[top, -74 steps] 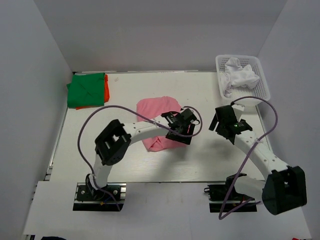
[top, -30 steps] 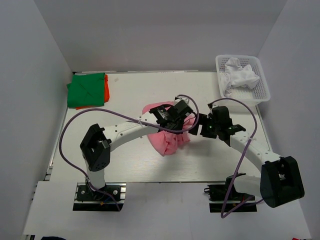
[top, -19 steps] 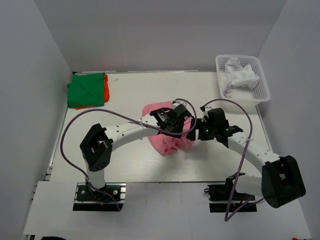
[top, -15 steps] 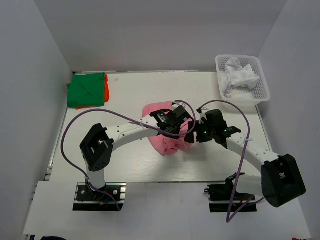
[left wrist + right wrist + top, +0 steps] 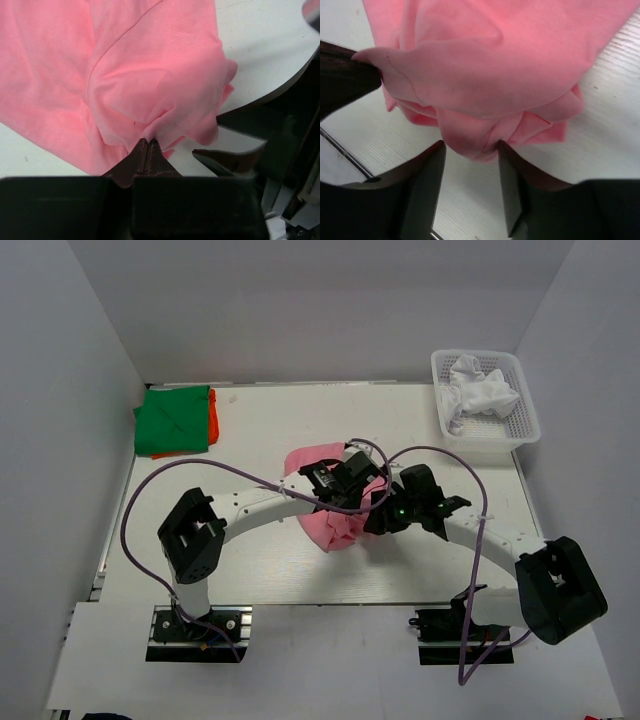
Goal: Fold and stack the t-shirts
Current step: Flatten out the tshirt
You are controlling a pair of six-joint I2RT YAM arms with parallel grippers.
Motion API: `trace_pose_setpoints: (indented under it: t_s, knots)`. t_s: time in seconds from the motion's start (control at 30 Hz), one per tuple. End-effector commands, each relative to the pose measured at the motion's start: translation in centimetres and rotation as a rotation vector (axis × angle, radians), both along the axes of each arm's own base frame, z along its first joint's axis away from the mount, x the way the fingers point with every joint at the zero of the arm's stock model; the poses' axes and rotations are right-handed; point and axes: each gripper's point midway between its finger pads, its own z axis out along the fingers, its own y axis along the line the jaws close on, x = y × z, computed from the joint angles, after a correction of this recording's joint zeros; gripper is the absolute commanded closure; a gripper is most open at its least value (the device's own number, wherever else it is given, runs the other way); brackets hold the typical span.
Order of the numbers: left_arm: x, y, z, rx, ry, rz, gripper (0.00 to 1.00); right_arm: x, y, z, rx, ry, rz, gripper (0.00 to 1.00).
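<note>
A pink t-shirt (image 5: 318, 528) lies bunched at the table's middle. My left gripper (image 5: 364, 494) is shut on a fold at its right edge; in the left wrist view the tips (image 5: 148, 142) pinch pink cloth (image 5: 150, 75). My right gripper (image 5: 376, 518) is right beside it. Its jaws stand apart (image 5: 471, 150) around a hanging lump of the pink t-shirt (image 5: 495, 60), which touches the inner faces near the tips. A folded green t-shirt (image 5: 172, 420) lies on an orange one (image 5: 213, 418) at the back left. A crumpled white t-shirt (image 5: 478, 390) sits in the basket.
The white plastic basket (image 5: 527, 410) stands at the back right corner. White walls close in the table on the left, back and right. Both arms cross over the table's middle, with purple cables (image 5: 150, 485) looping above them.
The right arm swung left to the pink t-shirt and its jaws narrowed around the lump. The left gripper lifted and bunched the shirt's right edge, then closed tight on the fold.
</note>
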Motion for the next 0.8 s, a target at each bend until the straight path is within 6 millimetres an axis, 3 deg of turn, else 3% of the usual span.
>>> trace_pose_setpoints:
  t_s: [0.0, 0.07, 0.1, 0.2, 0.23, 0.27, 0.3, 0.33, 0.37, 0.43, 0.5, 0.53, 0.57, 0.67, 0.77]
  knots:
    - [1.2, 0.5, 4.1, -0.081, -0.109, 0.036, 1.0, 1.2, 0.9, 0.1, 0.031, -0.042, 0.009, 0.53]
    - [1.6, 1.2, 5.5, -0.099, -0.161, 0.064, 1.0, 1.5, 1.1, 0.1, 0.017, -0.049, 0.004, 0.91]
    - [1.8, 1.5, 6.2, -0.106, -0.182, 0.076, 1.0, 2.0, 0.8, 0.3, 0.006, -0.068, -0.026, 1.0]
    - [2.7, 3.0, 8.8, -0.112, -0.275, 0.132, 1.0, 3.9, -0.9, 3.0, -0.046, -0.181, -0.132, 1.0]
    - [3.3, 3.6, 9.8, -0.115, -0.316, 0.164, 1.0, 5.5, -1.4, 5.5, -0.053, -0.258, -0.187, 1.0]
    - [3.5, 3.9, 10.6, -0.117, -0.343, 0.167, 1.0, 5.5, -2.0, 6.2, -0.067, -0.265, -0.206, 1.0]
    - [3.6, 4.3, 11.3, -0.114, -0.364, 0.172, 1.0, 6.8, -2.8, 8.6, -0.078, -0.341, -0.264, 1.0]
    - [4.0, 4.7, 13.0, -0.139, -0.413, 0.193, 1.0, 7.2, -2.7, 10.9, -0.048, -0.395, -0.271, 1.0]
    - [4.1, 5.1, 14.2, -0.148, -0.439, 0.203, 1.0, 7.4, -2.8, 12.1, -0.043, -0.425, -0.272, 1.0]
    - [4.5, 5.8, 17.1, -0.17, -0.511, 0.247, 1.0, 8.2, -2.9, 17.1, 0.002, -0.526, -0.302, 1.0]
    - [4.7, 7.6, 20.1, -0.187, -0.578, 0.309, 1.0, 8.8, -4.0, 20.0, -0.01, -0.578, -0.359, 1.0]
    - [5.0, 9.0, 22.1, -0.187, -0.628, 0.372, 1.0, 9.2, -4.9, 22.4, -0.013, -0.634, -0.412, 1.0]
    - [4.9, 10.0, 23.4, -0.178, -0.661, 0.39, 1.0, 9.7, -6.0, 23.5, -0.038, -0.67, -0.461, 1.0]
    - [4.4, 14.5, 29.2, -0.232, -0.804, 0.538, 1.0, 9.6, -8.7, 30.9, -0.022, -0.814, -0.593, 1.0]
    - [2.5, 20.0, 34.2, -0.265, -0.902, 0.673, 1.0, 8.9, -11.0, 35.7, -0.023, -0.923, -0.676, 1.0]
